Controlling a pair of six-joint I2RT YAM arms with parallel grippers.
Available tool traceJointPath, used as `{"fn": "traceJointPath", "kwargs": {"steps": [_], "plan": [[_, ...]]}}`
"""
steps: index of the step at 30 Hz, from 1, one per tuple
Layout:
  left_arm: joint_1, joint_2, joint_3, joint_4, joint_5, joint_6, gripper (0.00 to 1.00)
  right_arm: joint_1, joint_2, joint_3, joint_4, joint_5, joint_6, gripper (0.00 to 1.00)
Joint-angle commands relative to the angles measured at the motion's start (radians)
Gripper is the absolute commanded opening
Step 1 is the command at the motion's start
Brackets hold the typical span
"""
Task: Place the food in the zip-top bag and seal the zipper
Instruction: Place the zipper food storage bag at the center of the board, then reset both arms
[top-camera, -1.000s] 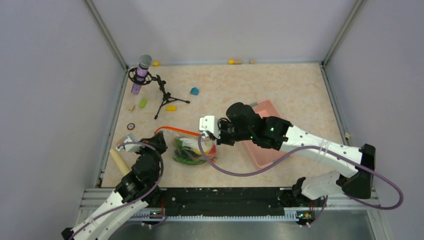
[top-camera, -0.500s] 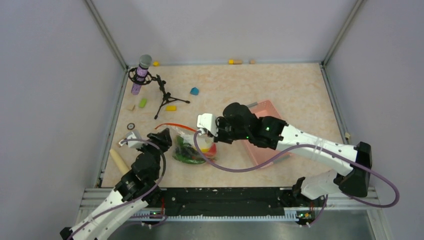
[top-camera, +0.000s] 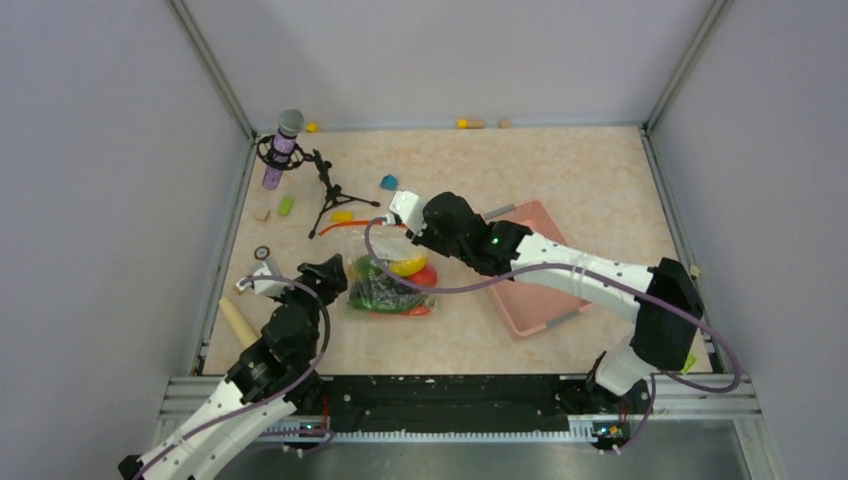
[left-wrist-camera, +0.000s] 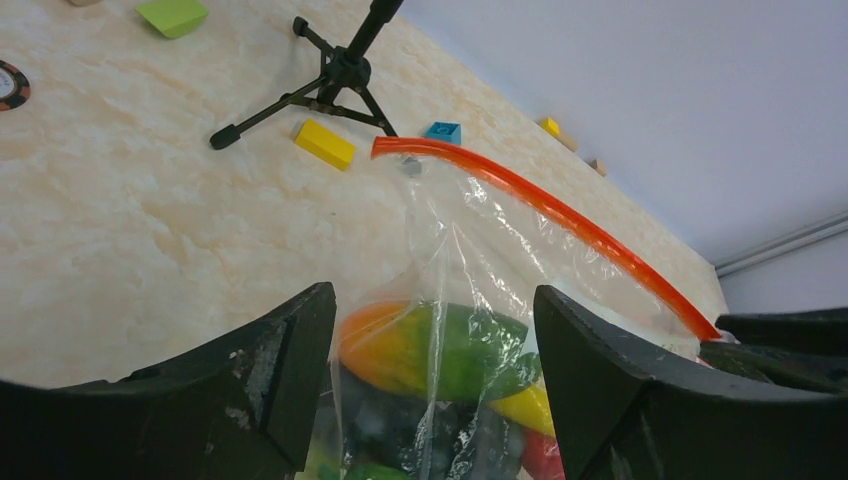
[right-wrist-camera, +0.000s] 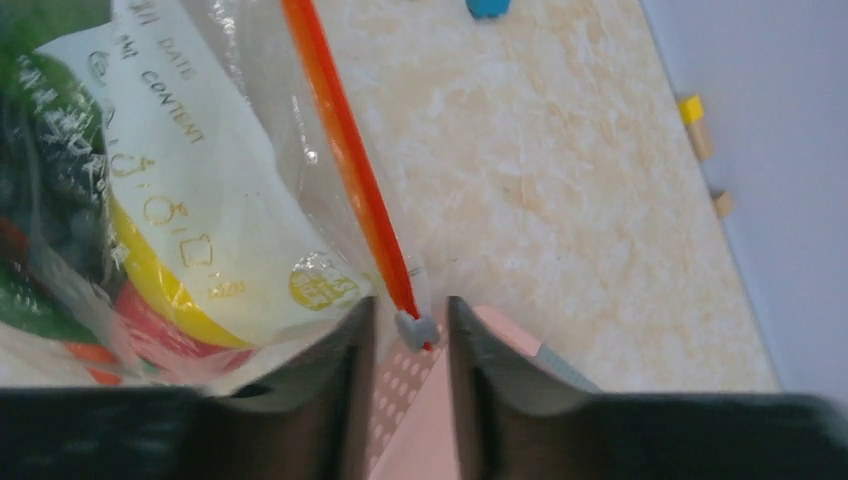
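The zip-top bag (top-camera: 385, 285) lies on the table with the food (top-camera: 400, 268) inside: orange, green, yellow, red and dark pieces (left-wrist-camera: 430, 350). Its zipper (left-wrist-camera: 540, 205) runs as an orange-red strip (right-wrist-camera: 345, 160) along the bag's far edge. My left gripper (left-wrist-camera: 435, 340) stands open at the bag's left end, and the plastic sits loose between its fingers (left-wrist-camera: 275, 360). My right gripper (right-wrist-camera: 410, 330) is at the strip's right end (top-camera: 405, 228), jaws a little apart. The small grey slider (right-wrist-camera: 415, 328) sits between them with a gap on each side.
A pink basket (top-camera: 540, 290) stands to the right of the bag, under the right arm. A microphone on a black tripod (top-camera: 325, 190) stands at the back left, with blue (top-camera: 388, 182), yellow (top-camera: 342, 215) and green (top-camera: 286, 205) blocks around it. A wooden stick (top-camera: 238, 322) lies at the left.
My left gripper has opened and let go of the bag's left end. My right gripper moved toward the back of the table, then opened its jaws around the slider. The bag settled flatter.
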Motion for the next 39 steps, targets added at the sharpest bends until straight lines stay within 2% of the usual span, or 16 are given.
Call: {"fn": "traceJointPath", "kwargs": {"steps": [1,2,4,5,6,7,12,15,21,26,29,33,35,39], "plan": [[0.004,-0.009,0.035,-0.008,-0.002,-0.015,0.81,-0.049,0.059,0.079,0.046,0.091,0.045,0.45],[0.005,-0.008,0.034,-0.008,-0.003,-0.017,0.82,-0.055,0.067,0.088,0.041,0.098,0.054,0.54],[0.005,-0.007,0.032,-0.004,-0.005,-0.017,0.84,-0.057,0.070,0.096,0.040,0.124,0.070,0.65],[0.005,-0.004,0.033,-0.003,-0.004,-0.016,0.89,-0.057,0.065,0.096,0.040,0.129,0.074,0.77],[0.005,-0.004,0.035,-0.003,-0.004,-0.016,0.94,-0.057,0.057,0.092,0.041,0.130,0.076,0.95],[0.005,-0.001,0.034,-0.003,-0.005,-0.016,0.98,-0.058,0.048,0.084,0.057,0.139,0.079,0.98],[0.005,0.015,0.042,-0.007,-0.004,-0.019,0.98,-0.075,-0.039,0.036,0.147,0.205,0.151,0.99],[0.005,0.023,0.049,-0.013,0.000,-0.025,0.98,-0.125,-0.131,-0.013,0.209,0.223,0.262,0.99],[0.005,0.069,0.143,-0.126,0.003,-0.094,0.98,-0.360,-0.363,-0.128,0.254,0.256,0.604,0.99],[0.005,0.147,0.264,-0.326,-0.045,-0.210,0.98,-0.540,-0.525,-0.186,0.180,0.334,0.770,0.99],[0.005,0.193,0.327,-0.476,-0.100,-0.302,0.98,-0.604,-0.596,-0.202,0.137,0.399,0.783,0.99],[0.005,0.248,0.410,-0.625,-0.165,-0.399,0.98,-0.612,-0.639,-0.207,0.114,0.569,0.755,0.99],[0.005,0.270,0.425,-0.646,-0.178,-0.409,0.98,-0.612,-0.646,-0.222,0.145,0.639,0.721,0.99],[0.005,0.307,0.400,-0.615,-0.180,-0.392,0.98,-0.612,-0.654,-0.300,0.324,0.743,0.599,0.99]]}}
